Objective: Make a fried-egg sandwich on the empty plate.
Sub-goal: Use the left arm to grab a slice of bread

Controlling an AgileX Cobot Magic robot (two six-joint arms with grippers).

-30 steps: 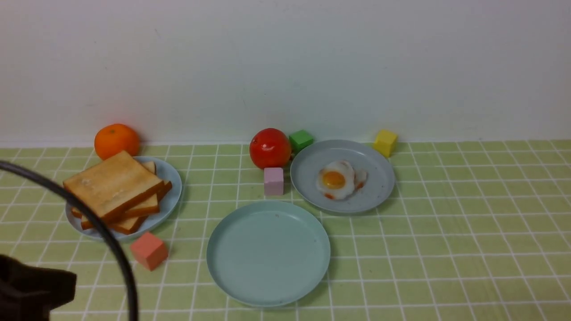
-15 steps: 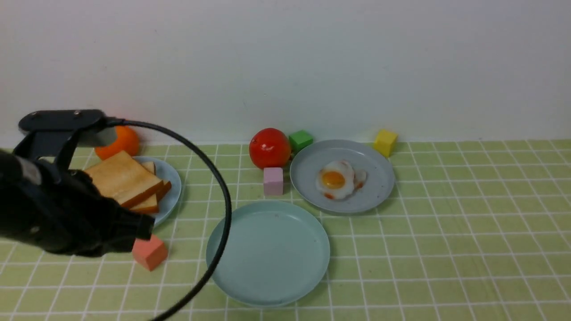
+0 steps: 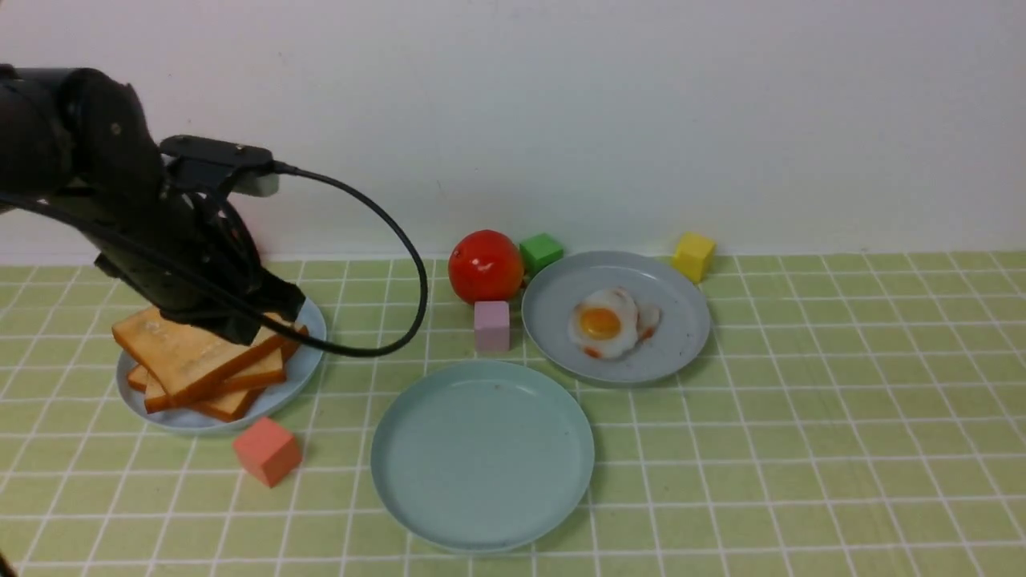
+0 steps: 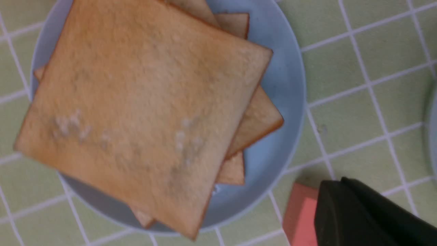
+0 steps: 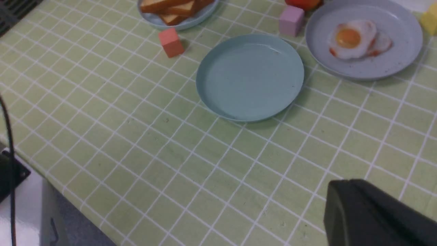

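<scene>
Sandwich on blue plate; fried egg on speckled grey plate

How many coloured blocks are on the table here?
4: a green block beside the tomato, a yellow block behind the grey plate, a pink block before the tomato, a coral block before the toast plate. The left arm may hide others.

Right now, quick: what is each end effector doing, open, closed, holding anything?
Left end effector: closed, empty, not gripping the toast.
Right end effector: closed, holding nothing.
</scene>
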